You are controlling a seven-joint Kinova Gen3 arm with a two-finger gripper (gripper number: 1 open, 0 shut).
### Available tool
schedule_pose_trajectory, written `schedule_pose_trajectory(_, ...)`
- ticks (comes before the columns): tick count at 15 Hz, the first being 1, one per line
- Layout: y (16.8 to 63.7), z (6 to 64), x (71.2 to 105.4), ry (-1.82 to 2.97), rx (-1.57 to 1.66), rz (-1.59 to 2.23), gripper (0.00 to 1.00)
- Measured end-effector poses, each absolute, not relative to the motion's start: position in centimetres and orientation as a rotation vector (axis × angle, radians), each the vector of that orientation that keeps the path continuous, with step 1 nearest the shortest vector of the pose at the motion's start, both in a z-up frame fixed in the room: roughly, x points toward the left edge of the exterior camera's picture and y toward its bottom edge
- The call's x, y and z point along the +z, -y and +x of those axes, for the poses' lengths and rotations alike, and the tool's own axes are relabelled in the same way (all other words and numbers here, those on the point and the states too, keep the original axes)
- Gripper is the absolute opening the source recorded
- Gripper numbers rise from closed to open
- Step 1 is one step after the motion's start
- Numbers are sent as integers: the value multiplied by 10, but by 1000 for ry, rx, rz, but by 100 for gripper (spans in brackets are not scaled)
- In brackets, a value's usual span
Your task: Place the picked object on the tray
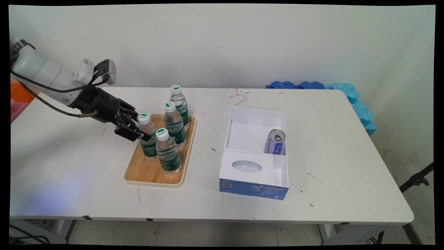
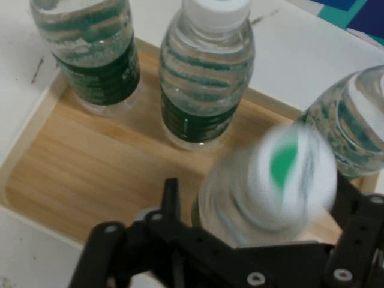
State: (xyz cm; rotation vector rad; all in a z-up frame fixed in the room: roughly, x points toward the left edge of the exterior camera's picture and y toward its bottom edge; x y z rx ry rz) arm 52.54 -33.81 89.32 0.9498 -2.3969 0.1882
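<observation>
Black gripper point(image 1: 137, 130) stands part open around the left water bottle point(image 1: 148, 140), not visibly clamped. Three neighbouring bottles point(image 1: 174, 125) crowd the bamboo tray point(image 1: 145, 170). A sideways nudge could topple them.

Bright, even, soft light from above across the worktop point(image 1: 347, 146); faint short shadows beside bottles point(image 1: 168, 152) and tray point(image 1: 145, 172); slight shade inside white box point(image 1: 256, 114); small glints on plastic.

Main view: fixed above the table's point(image 1: 86, 180) near side, looking down across it toward the wall point(image 1: 222, 41) at 12 o'clock.
Hand view: rides the gripper point(image 2: 258, 240), close above the wooden tray point(image 2: 90, 180).
Shared: tray point(image 1: 149, 172) and bottles point(image 1: 168, 151).
</observation>
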Motion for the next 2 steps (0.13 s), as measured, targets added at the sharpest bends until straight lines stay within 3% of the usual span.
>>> schedule_pose_trajectory(2,341,525,892,2401,195,937,100)
